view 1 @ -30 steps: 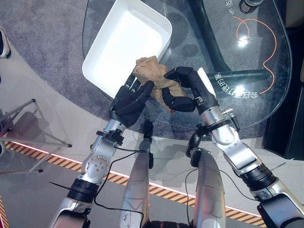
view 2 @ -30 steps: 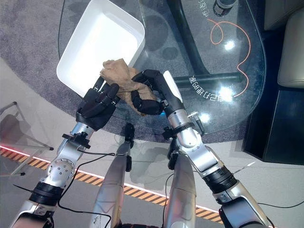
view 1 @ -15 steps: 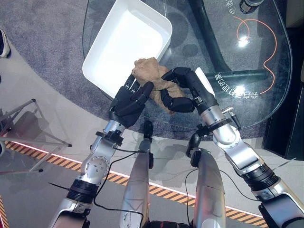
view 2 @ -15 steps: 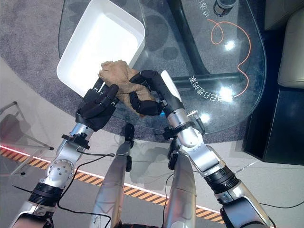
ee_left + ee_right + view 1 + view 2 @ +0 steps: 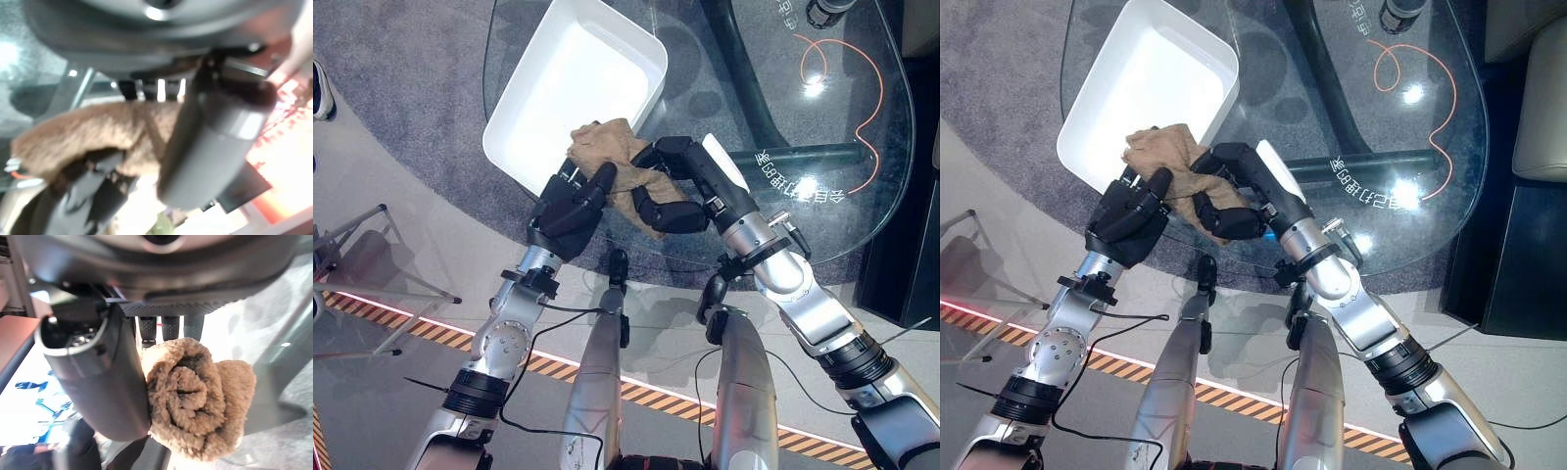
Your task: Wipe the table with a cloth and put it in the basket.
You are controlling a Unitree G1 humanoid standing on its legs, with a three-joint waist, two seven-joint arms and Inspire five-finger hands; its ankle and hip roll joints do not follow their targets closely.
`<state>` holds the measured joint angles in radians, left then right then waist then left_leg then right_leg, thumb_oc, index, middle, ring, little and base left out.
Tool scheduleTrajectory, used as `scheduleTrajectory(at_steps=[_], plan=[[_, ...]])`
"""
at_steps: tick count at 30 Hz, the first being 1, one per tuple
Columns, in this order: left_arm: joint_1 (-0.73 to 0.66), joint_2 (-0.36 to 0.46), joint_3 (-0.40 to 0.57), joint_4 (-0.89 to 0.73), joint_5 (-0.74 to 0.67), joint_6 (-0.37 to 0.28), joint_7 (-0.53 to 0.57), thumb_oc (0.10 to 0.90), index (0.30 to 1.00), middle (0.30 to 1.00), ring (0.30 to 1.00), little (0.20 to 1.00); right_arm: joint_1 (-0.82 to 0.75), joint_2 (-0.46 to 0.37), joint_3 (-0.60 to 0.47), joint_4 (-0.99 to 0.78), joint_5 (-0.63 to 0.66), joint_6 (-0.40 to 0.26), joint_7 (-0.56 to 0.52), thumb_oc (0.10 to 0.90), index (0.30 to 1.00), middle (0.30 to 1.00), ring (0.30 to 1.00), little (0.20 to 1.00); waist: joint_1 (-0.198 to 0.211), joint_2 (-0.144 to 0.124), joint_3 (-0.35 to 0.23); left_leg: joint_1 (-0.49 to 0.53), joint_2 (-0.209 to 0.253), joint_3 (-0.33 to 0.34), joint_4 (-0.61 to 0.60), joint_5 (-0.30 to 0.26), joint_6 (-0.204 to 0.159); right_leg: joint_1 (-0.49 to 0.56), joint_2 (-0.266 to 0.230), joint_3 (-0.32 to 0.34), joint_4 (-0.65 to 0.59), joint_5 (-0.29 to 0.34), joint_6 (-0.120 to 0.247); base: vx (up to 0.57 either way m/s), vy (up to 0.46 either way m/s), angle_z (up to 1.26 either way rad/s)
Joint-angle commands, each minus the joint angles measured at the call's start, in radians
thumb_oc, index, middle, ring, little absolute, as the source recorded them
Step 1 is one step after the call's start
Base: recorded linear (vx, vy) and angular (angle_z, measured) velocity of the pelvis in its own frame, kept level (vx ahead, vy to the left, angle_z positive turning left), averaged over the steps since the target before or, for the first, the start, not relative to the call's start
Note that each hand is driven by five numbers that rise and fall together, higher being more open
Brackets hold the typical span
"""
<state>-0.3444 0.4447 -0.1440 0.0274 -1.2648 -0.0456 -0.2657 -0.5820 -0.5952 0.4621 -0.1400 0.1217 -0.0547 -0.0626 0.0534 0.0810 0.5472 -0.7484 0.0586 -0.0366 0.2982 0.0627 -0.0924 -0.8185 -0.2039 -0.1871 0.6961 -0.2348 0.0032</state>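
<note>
Brown cloth (image 5: 612, 157) bunched between both hands over the glass tabletop (image 5: 783, 211), right hand (image 5: 671, 186) curled around it, left hand (image 5: 570, 204) closing on its other side, white basket (image 5: 524, 147) just beyond the fingers

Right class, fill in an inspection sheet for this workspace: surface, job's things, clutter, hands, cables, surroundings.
Surface: glass table, a dark frame visible through it.
Job's things: brown cloth bunched between both hands at the near rim of the white basket.
Clutter: a dark round object at the far edge.
Hands: right hand curled on the cloth, left hand still mostly open and closing on it.
Cables: none on the glass, just a printed orange line.
Surroundings: grey carpet, striped floor tape.
</note>
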Motion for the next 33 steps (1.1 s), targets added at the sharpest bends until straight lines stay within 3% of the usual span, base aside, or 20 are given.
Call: scheduleTrajectory(at_steps=[1, 24, 25, 26, 33], plan=[[-0.081, -0.018, -0.051, -0.200, -0.049, -0.058, -0.111, 0.100, 0.300, 0.300, 0.300, 0.200, -0.153, 0.044, 0.035, -0.140, 0.039, -0.108, 0.033, 0.100, 0.300, 0.300, 0.300, 0.200, 0.004, -0.007, -0.027, 0.033, -0.036, 0.079, 0.125, -0.085, 0.070, 0.069, 0.033, 0.018, -0.172, 0.175, 0.043, 0.00, 0.000, 0.00], [-0.067, -0.056, -0.025, -0.210, -0.038, -0.135, -0.071, 0.100, 0.300, 0.300, 0.300, 0.200, -0.140, 0.065, 0.018, -0.140, 0.028, -0.111, 0.028, 0.100, 0.300, 0.300, 0.300, 0.200, 0.008, -0.010, -0.027, 0.035, -0.043, 0.078, 0.121, -0.086, 0.072, 0.071, 0.033, 0.014, -0.178, 0.176, 0.045, 0.00, 0.000, 0.00], [-0.065, -0.063, -0.019, -0.207, -0.042, -0.155, -0.050, 0.100, 0.300, 0.300, 0.300, 0.200, -0.138, 0.072, 0.014, -0.138, 0.023, -0.107, 0.022, 0.602, 0.731, 0.731, 0.731, 0.702, 0.009, -0.011, -0.027, 0.033, -0.043, 0.078, 0.123, -0.087, 0.072, 0.070, 0.032, 0.012, -0.179, 0.176, 0.045, 0.00, 0.000, 0.00], [-0.065, -0.066, -0.018, -0.206, -0.041, -0.164, -0.042, 0.100, 0.300, 0.300, 0.300, 0.200, -0.138, 0.074, 0.014, -0.137, 0.023, -0.104, 0.019, 0.800, 0.900, 0.900, 0.900, 0.900, 0.010, -0.011, -0.027, 0.033, -0.043, 0.078, 0.122, -0.087, 0.073, 0.071, 0.031, 0.011, -0.180, 0.176, 0.045, 0.00, 0.000, 0.00], [-0.054, -0.090, 0.011, -0.196, 0.008, -0.270, 0.078, 0.100, 0.300, 0.300, 0.300, 0.200, -0.130, 0.098, 0.000, -0.124, 0.023, -0.113, 0.005, 0.800, 0.900, 0.900, 0.900, 0.900, 0.015, -0.013, -0.027, 0.029, -0.046, 0.073, 0.128, -0.088, 0.073, 0.070, 0.032, 0.009, -0.173, 0.172, 0.044, 0.00, 0.000, 0.00]])
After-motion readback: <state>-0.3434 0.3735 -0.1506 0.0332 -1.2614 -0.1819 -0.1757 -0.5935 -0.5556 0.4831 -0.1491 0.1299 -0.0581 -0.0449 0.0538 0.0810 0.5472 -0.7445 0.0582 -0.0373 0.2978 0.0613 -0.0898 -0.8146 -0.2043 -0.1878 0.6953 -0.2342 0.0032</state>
